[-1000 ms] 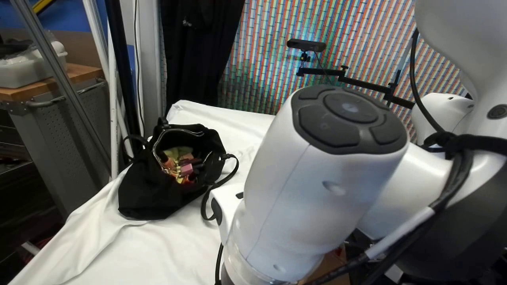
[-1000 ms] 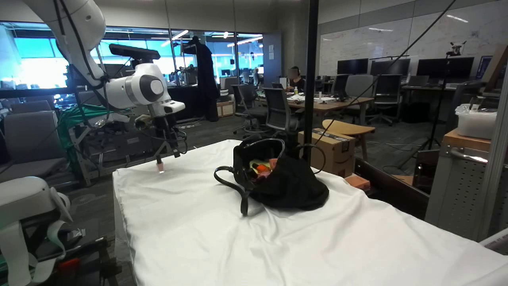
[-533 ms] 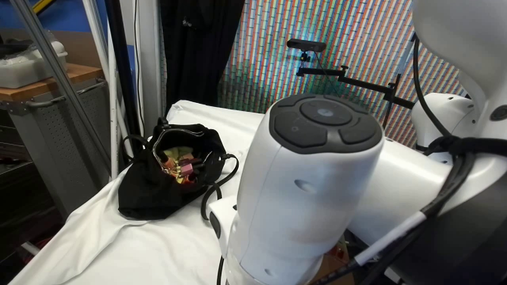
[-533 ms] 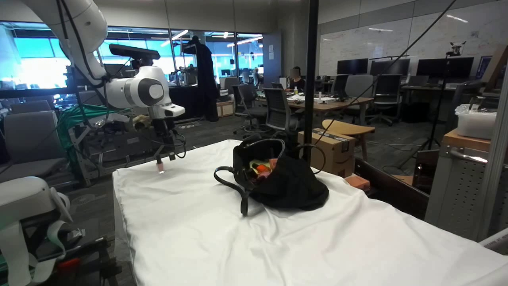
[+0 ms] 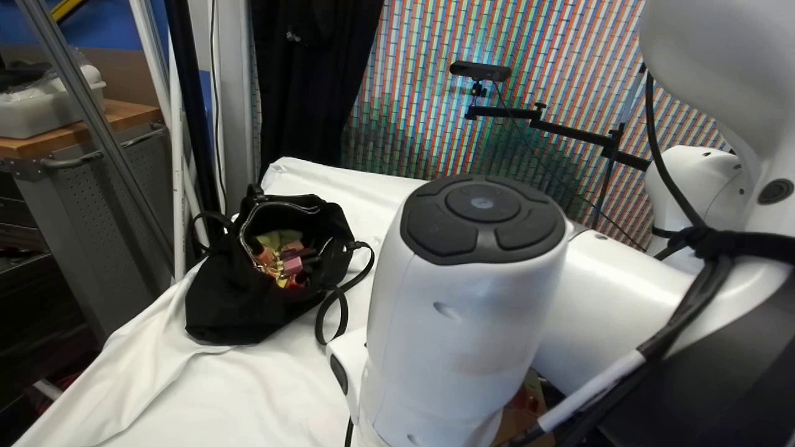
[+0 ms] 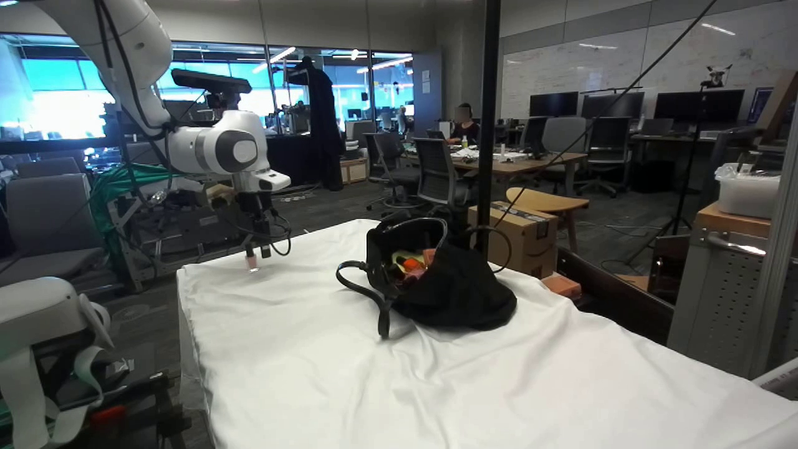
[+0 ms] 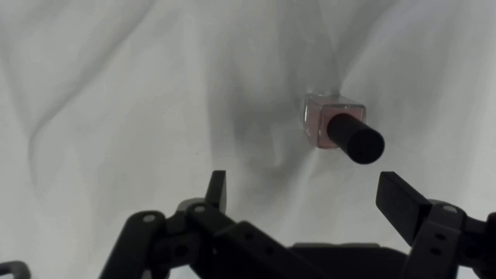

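A small square bottle [image 7: 314, 120] of pink liquid with a long black cap [image 7: 364, 145] stands upright on the white cloth. Above it my gripper [image 7: 304, 188] is open, its fingers wide apart and nothing between them. In the wrist view the bottle lies beyond the fingertips, over toward the right finger [image 7: 401, 203], with a gap between. The pink bottle [image 6: 252, 264] also shows near the table's far left end in an exterior view, just under the gripper [image 6: 257, 248]. The arm hides both in the view beside the bag.
A black bag [image 5: 236, 304] lies open on the white-covered table [image 6: 299, 374], with several small colourful items inside, a pink one [image 5: 292, 266] among them. Its strap [image 6: 368, 290] loops onto the cloth. A dark pole [image 6: 489, 125] and a cardboard box [image 6: 520, 240] stand beyond the table.
The arm has come down, bringing the gripper lower over the bottle. Its wrist has shifted left and down in the view beside the bag. Bottle and bag have stayed put; the jaws remain open.
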Tool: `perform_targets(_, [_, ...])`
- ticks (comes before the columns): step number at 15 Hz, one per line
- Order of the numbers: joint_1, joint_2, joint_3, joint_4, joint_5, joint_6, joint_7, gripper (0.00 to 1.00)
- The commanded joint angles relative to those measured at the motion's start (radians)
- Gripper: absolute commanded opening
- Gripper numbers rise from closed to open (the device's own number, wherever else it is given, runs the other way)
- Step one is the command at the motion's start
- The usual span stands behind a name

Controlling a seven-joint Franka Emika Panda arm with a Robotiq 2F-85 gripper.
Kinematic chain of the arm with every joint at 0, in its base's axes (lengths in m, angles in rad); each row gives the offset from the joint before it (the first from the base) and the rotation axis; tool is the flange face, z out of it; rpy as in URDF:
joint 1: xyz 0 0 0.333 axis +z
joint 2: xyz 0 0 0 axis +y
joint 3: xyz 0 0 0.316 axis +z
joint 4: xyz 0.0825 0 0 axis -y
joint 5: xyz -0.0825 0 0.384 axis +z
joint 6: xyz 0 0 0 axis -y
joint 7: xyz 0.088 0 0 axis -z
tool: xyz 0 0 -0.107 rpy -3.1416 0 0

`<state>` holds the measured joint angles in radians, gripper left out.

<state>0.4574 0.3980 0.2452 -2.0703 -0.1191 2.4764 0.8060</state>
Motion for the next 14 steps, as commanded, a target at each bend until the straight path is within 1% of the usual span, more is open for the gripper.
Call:
perform_targets(1, [-0.003,0.014,0.004,0.003,0.048,0.004,-0.063,1.00])
perform_targets(8, [-0.016,0.052,0.012,0.005,0.108,0.032,-0.187,1.00])
perform_targets(14, [-0.029,0.079,0.023,0.015,0.209,0.042,-0.332,1.00])
